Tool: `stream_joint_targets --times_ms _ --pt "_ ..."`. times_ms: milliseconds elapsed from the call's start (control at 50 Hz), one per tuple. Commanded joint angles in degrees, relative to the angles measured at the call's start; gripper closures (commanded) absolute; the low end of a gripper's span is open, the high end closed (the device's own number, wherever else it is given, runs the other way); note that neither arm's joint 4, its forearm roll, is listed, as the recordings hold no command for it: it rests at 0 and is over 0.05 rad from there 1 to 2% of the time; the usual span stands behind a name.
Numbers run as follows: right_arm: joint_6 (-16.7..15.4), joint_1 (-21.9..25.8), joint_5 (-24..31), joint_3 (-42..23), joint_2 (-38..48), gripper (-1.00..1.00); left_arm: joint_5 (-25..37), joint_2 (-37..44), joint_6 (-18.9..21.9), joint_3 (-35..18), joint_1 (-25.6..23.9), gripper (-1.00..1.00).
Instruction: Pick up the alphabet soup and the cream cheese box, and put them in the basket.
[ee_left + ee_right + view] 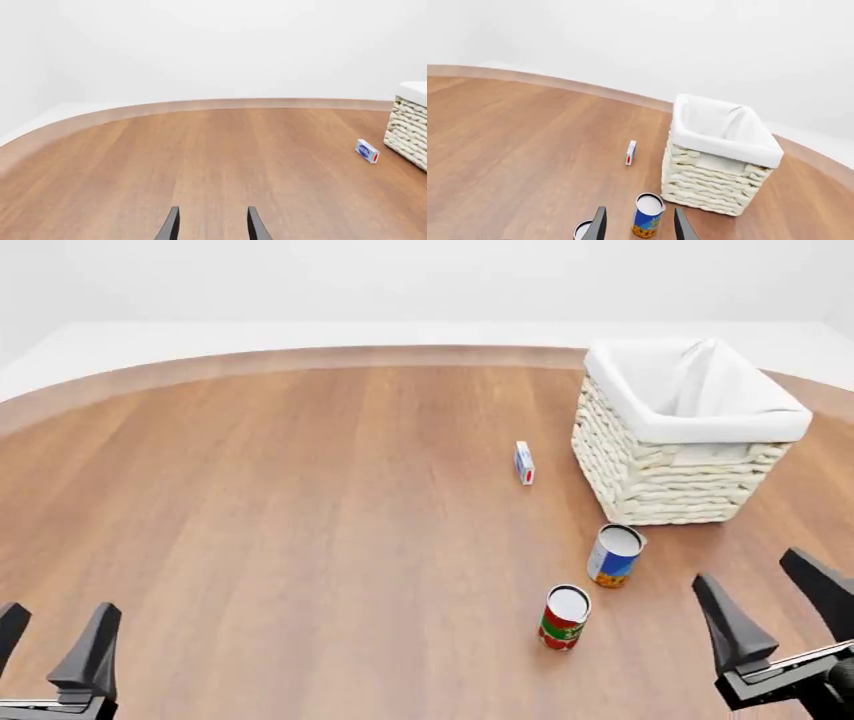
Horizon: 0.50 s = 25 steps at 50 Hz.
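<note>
The alphabet soup (614, 555) is a blue and white can with an orange base, standing upright in front of the basket (667, 480); the right wrist view has the alphabet soup (647, 216) just beyond my right gripper's fingertips. The cream cheese box (525, 462) stands on edge left of the basket, also seen as the cream cheese box (367, 151) and the cream cheese box (630, 152). The wicker basket (714, 175) with white lining holds nothing visible. My left gripper (51, 640) is open at the near left. My right gripper (774, 600) is open at the near right, with nothing held.
A red and green can (565, 617) stands upright just near-left of the alphabet soup; its top shows as the red and green can (583, 229). The wooden table (267, 520) has a curved far edge. A corner of the basket (408, 127) shows in the left wrist view.
</note>
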Motion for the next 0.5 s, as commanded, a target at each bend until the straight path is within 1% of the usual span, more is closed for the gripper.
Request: stream_joint_targets --times_ms 20,120,140,320,360,380,420,500 --pt "-1.49 4.01 -1.73 -3.07 5.62 -1.0 0.0 0.0 0.0 0.0 0.0 -1.0" --pt "-2.53 5.77 -1.71 -4.43 7.49 -1.0 0.0 0.0 0.0 0.0 0.0 -1.0" --pt "-3.9 6.41 -2.04 -4.49 8.02 -1.0 0.0 0.0 0.0 0.0 0.0 -1.0" --pt "-4.57 8.2 -4.9 -5.65 12.9 -1.0 0.0 0.0 0.0 0.0 0.0 -1.0" --pt "-5.12 8.75 -5.77 -5.85 14.42 -1.0 0.0 0.0 0.0 0.0 0.0 -1.0" --pt "-5.06 8.76 -6.58 -6.07 15.59 -1.0 0.0 0.0 0.0 0.0 0.0 -1.0" --pt "-3.68 9.69 -7.52 -6.91 17.87 -1.0 0.0 0.0 0.0 0.0 0.0 -1.0" --pt "-3.86 11.21 -9.67 -7.58 21.86 -1.0 0.0 0.0 0.0 0.0 0.0 -1.0"
